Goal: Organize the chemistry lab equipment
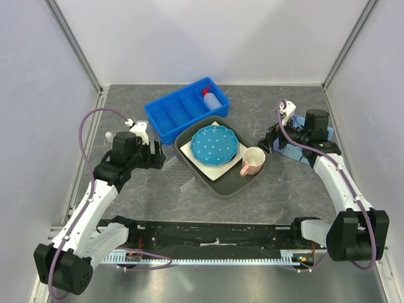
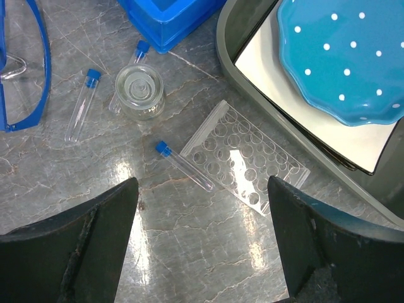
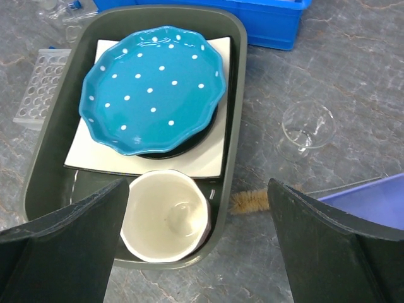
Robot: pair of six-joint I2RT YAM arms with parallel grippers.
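Observation:
My left gripper (image 2: 201, 252) is open and empty above bare table. Ahead of it lie a blue-capped vial (image 2: 184, 165) and a clear rack (image 2: 245, 156). Further off are a small clear beaker (image 2: 139, 91), two more blue-capped vials (image 2: 83, 104) and blue goggles (image 2: 22, 69). My right gripper (image 3: 197, 252) is open and empty above and to the right of the pink mug (image 3: 165, 216). A small brush (image 3: 249, 202) lies beside the tray, a clear beaker (image 3: 307, 125) beyond it. The white squeeze bottle with red nozzle (image 1: 213, 98) lies in the blue bin (image 1: 186, 108).
A dark grey tray (image 1: 222, 187) holds a white square plate, the blue white-dotted plate (image 1: 214, 144) and the mug (image 1: 253, 160). A blue-purple flat thing (image 3: 372, 196) lies under my right gripper's side. Walls enclose the table on three sides.

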